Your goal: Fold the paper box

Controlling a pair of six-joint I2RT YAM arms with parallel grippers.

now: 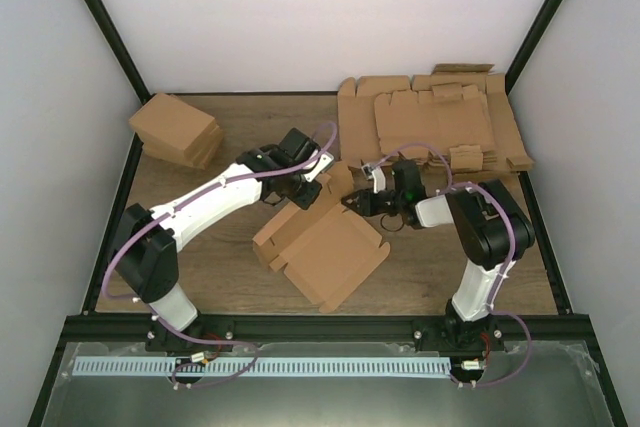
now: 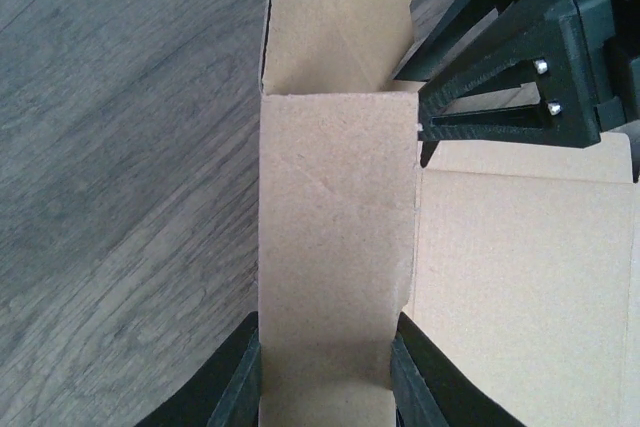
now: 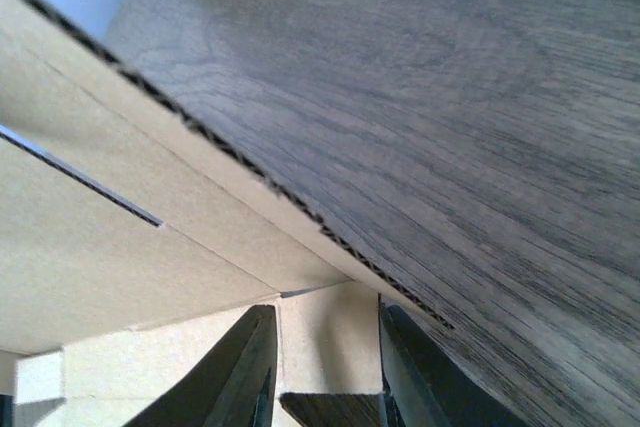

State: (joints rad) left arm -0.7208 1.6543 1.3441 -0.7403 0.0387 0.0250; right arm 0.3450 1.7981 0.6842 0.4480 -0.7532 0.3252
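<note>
The paper box (image 1: 322, 244) lies partly folded in the middle of the table, a brown die-cut sheet with raised flaps. My left gripper (image 1: 300, 190) is shut on a narrow upright flap (image 2: 335, 247) at the box's far side, with cardboard filling the gap between its jaws (image 2: 325, 332). My right gripper (image 1: 352, 203) meets the box's far right edge. In the right wrist view its jaws (image 3: 327, 322) are part open near a small tab (image 3: 330, 347). The right gripper's black fingers (image 2: 500, 97) show just right of the held flap.
A thick pile of flat cardboard sheets (image 1: 440, 122) lies at the back right. A pile of compact brown cartons (image 1: 178, 130) stands at the back left. Black frame posts (image 1: 100, 22) run along the walls.
</note>
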